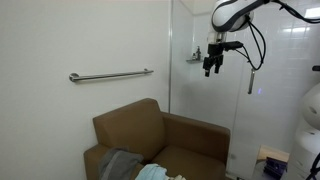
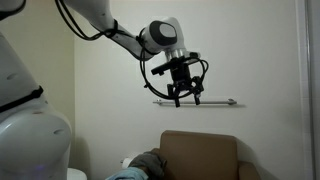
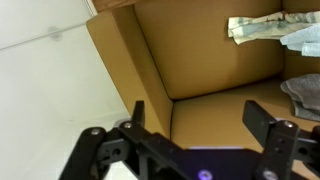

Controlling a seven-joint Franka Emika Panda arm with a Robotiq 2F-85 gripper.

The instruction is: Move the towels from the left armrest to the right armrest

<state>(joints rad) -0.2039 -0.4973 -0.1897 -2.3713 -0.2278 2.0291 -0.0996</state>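
Note:
A brown armchair (image 1: pixel 165 140) stands against the white wall; it shows in both exterior views (image 2: pixel 200 158). A grey towel (image 1: pixel 120 163) and a pale blue towel (image 1: pixel 152 173) lie on its near armrest in an exterior view. They also show at the chair's side (image 2: pixel 145 162). In the wrist view a light towel (image 3: pixel 262 27) and a grey towel (image 3: pixel 303 95) lie at the right edge. My gripper (image 1: pixel 211 66) hangs high above the chair, open and empty, also seen in the exterior view (image 2: pixel 183 95) and the wrist view (image 3: pixel 200 120).
A metal grab bar (image 1: pixel 110 75) is fixed to the wall above the chair, also in an exterior view (image 2: pixel 215 102). A glass partition (image 1: pixel 200 80) stands beside the chair. A dark object (image 1: pixel 272 160) sits at the lower right.

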